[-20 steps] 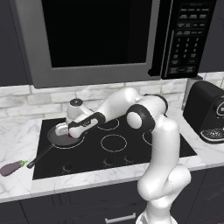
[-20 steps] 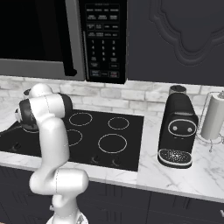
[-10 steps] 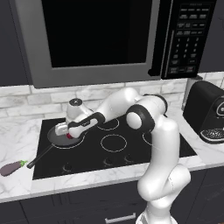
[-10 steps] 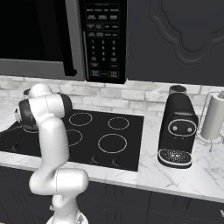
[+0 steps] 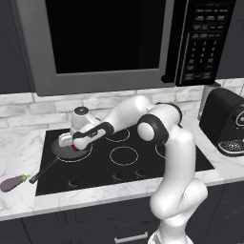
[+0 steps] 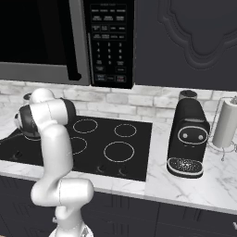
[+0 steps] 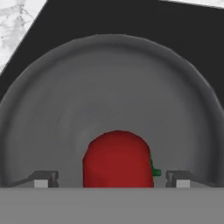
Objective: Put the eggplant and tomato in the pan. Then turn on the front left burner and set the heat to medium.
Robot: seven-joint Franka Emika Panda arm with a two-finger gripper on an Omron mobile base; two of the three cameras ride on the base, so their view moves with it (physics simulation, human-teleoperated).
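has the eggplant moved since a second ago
No. The eggplant lies on the marble counter left of the cooktop, by the pan's handle tip, as before.

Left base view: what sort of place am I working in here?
A home kitchen, rendered. A black cooktop set in a marble counter, a microwave mounted above it, and a coffee machine to the right all point that way.

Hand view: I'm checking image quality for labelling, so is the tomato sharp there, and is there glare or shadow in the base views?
Hand view: the tomato is soft-edged and cut off at the bottom, and the pan is evenly lit without glare. Left base view: flat light, with only a faint shadow under the eggplant. Right base view: the cooktop is matt black, with no reflections.
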